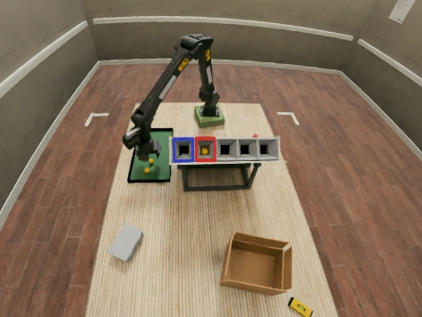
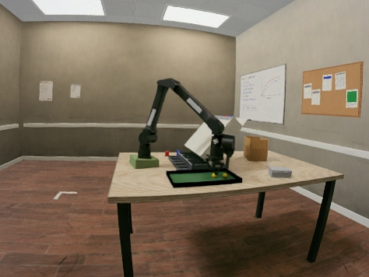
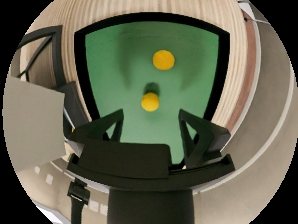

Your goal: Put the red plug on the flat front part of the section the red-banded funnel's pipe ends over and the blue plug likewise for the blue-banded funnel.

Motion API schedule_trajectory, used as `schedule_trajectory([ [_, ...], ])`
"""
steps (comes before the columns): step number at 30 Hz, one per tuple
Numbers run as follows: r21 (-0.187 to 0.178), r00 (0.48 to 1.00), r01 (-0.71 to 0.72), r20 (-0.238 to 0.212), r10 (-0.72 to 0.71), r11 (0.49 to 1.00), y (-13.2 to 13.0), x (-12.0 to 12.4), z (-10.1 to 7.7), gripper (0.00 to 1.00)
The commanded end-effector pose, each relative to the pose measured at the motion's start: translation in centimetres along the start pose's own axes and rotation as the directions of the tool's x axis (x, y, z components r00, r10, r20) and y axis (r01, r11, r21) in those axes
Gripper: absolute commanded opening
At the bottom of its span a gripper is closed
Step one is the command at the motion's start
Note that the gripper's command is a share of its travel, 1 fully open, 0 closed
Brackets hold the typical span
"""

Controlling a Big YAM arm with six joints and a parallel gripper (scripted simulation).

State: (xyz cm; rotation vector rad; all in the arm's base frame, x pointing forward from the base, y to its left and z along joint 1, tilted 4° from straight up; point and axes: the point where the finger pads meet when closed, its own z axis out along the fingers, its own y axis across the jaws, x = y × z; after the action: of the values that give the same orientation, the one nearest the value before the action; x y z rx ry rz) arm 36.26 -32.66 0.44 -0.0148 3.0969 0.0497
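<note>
My gripper (image 1: 150,158) (image 2: 215,170) (image 3: 151,112) is open and empty, low over the green marble tray (image 1: 149,180) (image 2: 195,178) (image 3: 107,50). A yellow marble (image 1: 151,160) (image 2: 213,175) (image 3: 150,102) lies on the tray just below and between the fingers. A second marble (image 1: 147,170) (image 2: 224,175) (image 3: 162,60) lies a little further along. A third marble (image 1: 204,151) sits in the red-banded funnel (image 1: 205,141). The blue-banded funnel (image 1: 182,142) is to its left. The red plug (image 1: 255,134) (image 2: 166,153) and the blue plug (image 2: 177,152) stand behind the funnel stand, near the sectioned rack (image 2: 187,159).
Three unbanded funnels (image 1: 245,149) continue the row to the right. The white cover (image 2: 202,140) slopes beside the arm. A cardboard box (image 1: 258,263) (image 2: 255,148), a grey block (image 1: 125,241) (image 2: 279,171) and a yellow level (image 1: 300,307) lie on the table. The arm's green base (image 1: 208,117) (image 2: 143,161) is behind.
</note>
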Motion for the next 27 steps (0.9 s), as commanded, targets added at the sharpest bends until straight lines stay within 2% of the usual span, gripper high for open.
schedule_trajectory([
  [1,0.02,1.0,0.003,0.025,-0.003,1.0,-0.24,-1.18,-1.11,0.8],
  [27,0.013,1.0,0.002,0.014,-0.002,1.0,-0.27,-1.17,-1.12,0.8],
])
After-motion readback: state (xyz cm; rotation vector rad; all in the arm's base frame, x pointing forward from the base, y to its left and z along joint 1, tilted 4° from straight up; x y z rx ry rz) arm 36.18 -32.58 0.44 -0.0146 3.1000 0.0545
